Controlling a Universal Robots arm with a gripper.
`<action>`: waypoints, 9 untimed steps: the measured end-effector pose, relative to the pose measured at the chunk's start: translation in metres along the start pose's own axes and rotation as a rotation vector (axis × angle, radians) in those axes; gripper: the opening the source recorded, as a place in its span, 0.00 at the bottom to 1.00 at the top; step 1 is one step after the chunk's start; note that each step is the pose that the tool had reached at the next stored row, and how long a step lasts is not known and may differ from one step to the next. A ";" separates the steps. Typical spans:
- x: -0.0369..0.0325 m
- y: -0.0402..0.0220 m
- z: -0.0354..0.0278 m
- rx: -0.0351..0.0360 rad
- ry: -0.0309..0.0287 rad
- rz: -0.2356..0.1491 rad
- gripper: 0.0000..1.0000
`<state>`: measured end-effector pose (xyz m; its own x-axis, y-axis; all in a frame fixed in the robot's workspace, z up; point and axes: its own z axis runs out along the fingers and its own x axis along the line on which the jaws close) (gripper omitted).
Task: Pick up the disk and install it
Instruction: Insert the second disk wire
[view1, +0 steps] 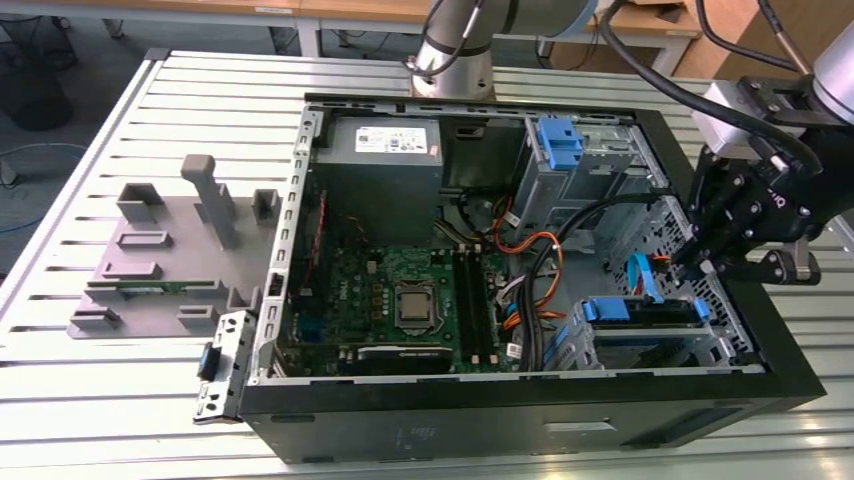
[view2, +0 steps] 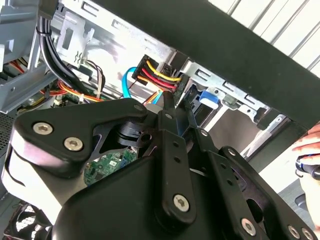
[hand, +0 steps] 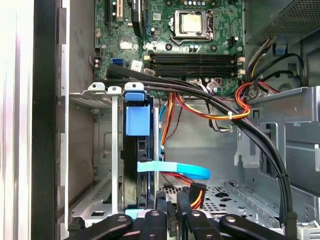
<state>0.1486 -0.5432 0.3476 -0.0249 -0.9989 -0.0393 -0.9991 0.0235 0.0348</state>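
black jointed claw (view1: 718, 262) clenched on nothing | over blue-framed disk (view1: 638, 311) in perforated metal bay | slatted table (view1: 120, 120)

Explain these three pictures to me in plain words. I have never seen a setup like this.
This is a robot arm working over an open computer case that lies on a slatted metal table. The exterior view is from a camera off the arm. The two wrist views come from cameras riding near the arm's black gripper, so they look down into the case. In the first wrist view you see the green motherboard, bundled cables and the disk in its blue carrier, standing in a metal bay with the gripper just beside it at the black plug with the yellow, red and orange wires. A grey plastic stand lies on the table beside the case.
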 end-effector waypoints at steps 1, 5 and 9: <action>0.0000 -0.0015 0.0000 0.0000 0.0002 0.000 0.23; -0.0003 -0.0090 0.0002 -0.0001 0.0002 0.000 0.23; -0.0004 -0.0148 0.0004 -0.0004 0.0009 0.000 0.23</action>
<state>0.1634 -0.5431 0.3467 -0.0249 -0.9990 -0.0384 -0.9991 0.0235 0.0352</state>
